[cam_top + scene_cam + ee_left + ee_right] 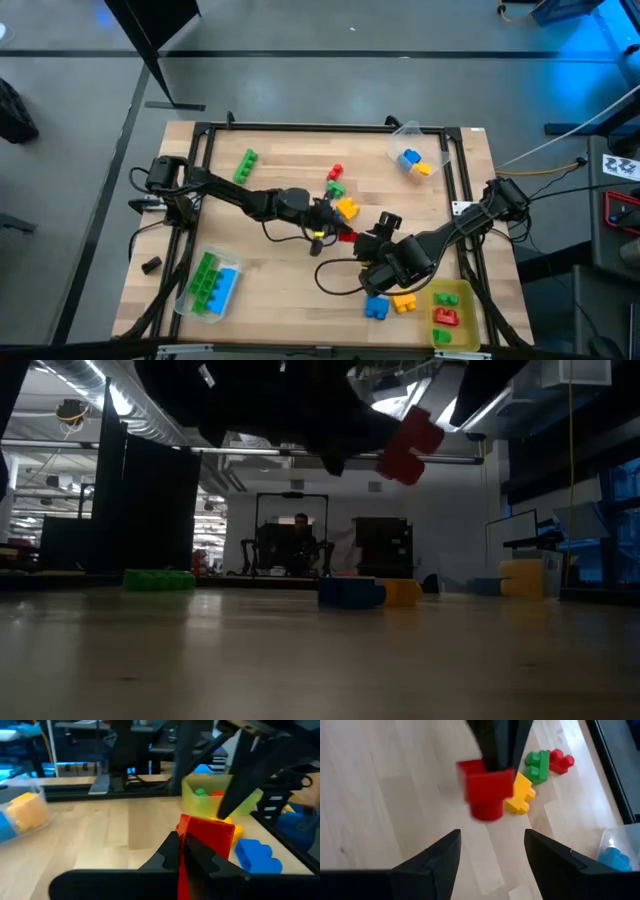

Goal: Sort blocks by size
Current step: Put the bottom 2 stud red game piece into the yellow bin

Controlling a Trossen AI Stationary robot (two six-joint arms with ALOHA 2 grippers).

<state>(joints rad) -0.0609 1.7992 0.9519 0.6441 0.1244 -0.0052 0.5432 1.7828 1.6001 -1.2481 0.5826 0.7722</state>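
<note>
- High view, looking straight down on a wooden surface [280, 240]: both dark arms reach toward its middle, where they nearly meet.
- Left gripper [335, 228] has its jaws shut on a red block [485, 787], held clear above the surface; the low view shows the block hanging in the air.
- Right gripper [492, 851] sits just beside it with jaws partly open and nothing between them, aimed at the held block. This looks like a hand-over about to happen, though that is a judgement.
- Sorted so far: a clear tray [212, 283] near the left front corner holds long green blocks and a blue one.
- A second clear tray [412, 158] at the far right holds a blue block and a yellow-orange one.
- A yellow tray [452, 315] at the right front corner holds two green pieces and a red one.
- Left to sort: a long green block [245, 166] lies alone toward the far left.
- A small red block [335, 172], a green block [335, 189] and a yellow-orange block [347, 208] cluster near the middle.
- A blue block [377, 307] and a yellow-orange block [404, 301] lie near the front, just beside the yellow tray.
- Judged overall, the sorting is around half done, with about seven blocks loose, counting the one in hand.
</note>
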